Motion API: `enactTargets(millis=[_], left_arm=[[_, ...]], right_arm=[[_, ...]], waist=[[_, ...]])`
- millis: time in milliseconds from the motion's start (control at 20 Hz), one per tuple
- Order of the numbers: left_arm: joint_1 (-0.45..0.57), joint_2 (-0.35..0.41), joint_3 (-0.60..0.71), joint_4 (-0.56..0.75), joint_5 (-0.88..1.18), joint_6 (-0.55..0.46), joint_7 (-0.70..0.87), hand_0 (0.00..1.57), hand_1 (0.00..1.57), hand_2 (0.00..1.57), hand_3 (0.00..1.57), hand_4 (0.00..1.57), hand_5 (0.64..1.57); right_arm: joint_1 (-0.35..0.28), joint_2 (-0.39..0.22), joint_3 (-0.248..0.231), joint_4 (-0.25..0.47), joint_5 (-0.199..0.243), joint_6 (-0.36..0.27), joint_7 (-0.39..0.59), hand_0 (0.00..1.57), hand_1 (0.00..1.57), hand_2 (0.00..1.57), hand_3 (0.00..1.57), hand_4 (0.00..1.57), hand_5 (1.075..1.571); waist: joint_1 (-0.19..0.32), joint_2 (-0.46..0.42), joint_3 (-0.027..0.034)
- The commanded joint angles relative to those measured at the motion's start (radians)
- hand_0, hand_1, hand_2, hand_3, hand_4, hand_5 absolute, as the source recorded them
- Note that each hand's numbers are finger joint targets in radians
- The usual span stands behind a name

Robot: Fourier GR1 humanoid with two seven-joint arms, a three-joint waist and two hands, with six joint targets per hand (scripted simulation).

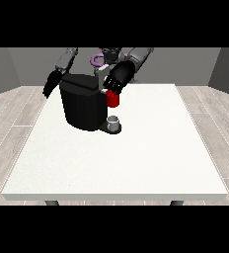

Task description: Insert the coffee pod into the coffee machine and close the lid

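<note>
Grey walls and a pale plank floor surround one large white surface (136,163), whose legs show only as two dark stubs under its near edge. Whether the coffee pod shows at all is uncertain; one small grey thing (114,120) sits on the base plate at the front of the coffee machine (82,106), and that is a cup. Just above it is one red thing at the machine (113,100), partly covered from above by the hand at the view's right (117,79). That hand is over the machine's upper front corner, touching or just beside the red thing; its dark fingers merge with the black machine, so whether they are curled or straight cannot be told. The single machine is a black block near the surface's far left part, and its lid cannot be made out as raised or lowered. The hand at the view's left (51,84) hangs off the surface's far edge, behind the machine, fingers straight and pointing down, holding nothing. Two arms show; the robot's head is cut off.
</note>
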Motion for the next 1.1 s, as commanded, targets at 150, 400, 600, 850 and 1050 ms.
enactTargets(millis=[150, 400, 600, 850, 1050], left_arm=[[-0.001, 0.059, -0.014, 0.024, -0.042, 0.025, -0.066, 1.16, 1.16, 1.18, 1.05, 0.00, 1.571], [0.035, -0.020, -0.012, 0.030, -0.033, 0.064, -0.053, 1.12, 1.12, 1.14, 0.98, 0.00, 1.571], [-0.013, 0.015, 0.015, 0.030, -0.028, 0.090, -0.082, 1.15, 1.15, 1.15, 0.95, 0.00, 1.571], [-0.010, 0.031, 0.024, 0.026, -0.035, 0.134, -0.118, 1.24, 1.24, 1.20, 0.97, 0.00, 1.571], [-0.018, 0.041, -0.003, 0.010, -0.059, 0.115, -0.136, 1.27, 1.27, 1.24, 0.97, 0.00, 1.571]], right_arm=[[-0.032, -0.025, -0.014, -0.027, -0.019, 0.026, 0.047, 0.00, 0.00, 0.00, 0.00, 0.00, 1.571], [0.006, 0.014, 0.022, -0.025, 0.022, -0.018, 0.041, 0.00, 0.00, 0.00, 0.00, 0.04, 1.571], [-0.015, 0.019, 0.028, -0.044, 0.018, -0.014, 0.045, 0.00, 0.00, 0.00, 0.00, 0.00, 1.571], [-0.016, 0.022, 0.035, -0.042, 0.030, -0.021, 0.030, 0.00, 0.00, 0.00, 0.00, 0.07, 1.571], [-0.013, -0.003, 0.011, -0.010, 0.024, -0.010, -0.003, 0.00, 0.00, 0.00, 0.00, 0.22, 1.571]], waist=[[-0.012, 0.037, 0.0000], [0.004, 0.001, -0.0001], [-0.026, 0.039, -0.0002], [-0.024, 0.072, -0.0002], [-0.008, 0.071, 0.0002]])
